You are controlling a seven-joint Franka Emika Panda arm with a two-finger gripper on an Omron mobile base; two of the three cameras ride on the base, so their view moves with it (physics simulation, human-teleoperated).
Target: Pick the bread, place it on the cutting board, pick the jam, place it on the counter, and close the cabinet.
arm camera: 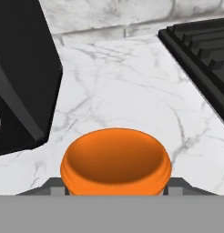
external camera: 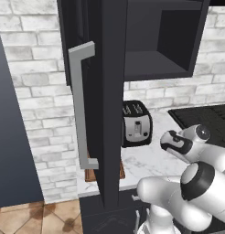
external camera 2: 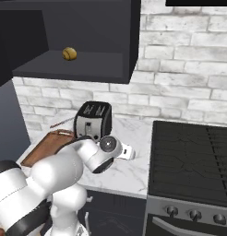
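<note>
The jam (arm camera: 114, 159), an orange jar, sits between my gripper's (arm camera: 114, 190) two dark fingertips (arm camera: 51, 185), which are shut on its sides. It is low over the white marble counter (arm camera: 132, 91), between the toaster and the stovetop; whether it touches the slab I cannot tell. My hand (external camera: 176, 144) hovers right of the toaster. The bread (external camera 2: 69, 54), a small yellowish bun, lies on the shelf of the dark cabinet (external camera 2: 78, 69). The cabinet door (external camera: 105, 91) stands wide open with its grey bar handle (external camera: 80, 105). The reddish-brown cutting board (external camera 2: 46, 145) lies on the counter left of the toaster.
A black toaster (external camera: 136, 123) stands at the back of the counter, seen close at the left of the hand view (arm camera: 20, 82). The black ribbed stovetop (external camera 2: 194, 156) borders the counter on the right. A white brick wall (external camera 2: 180, 69) runs behind.
</note>
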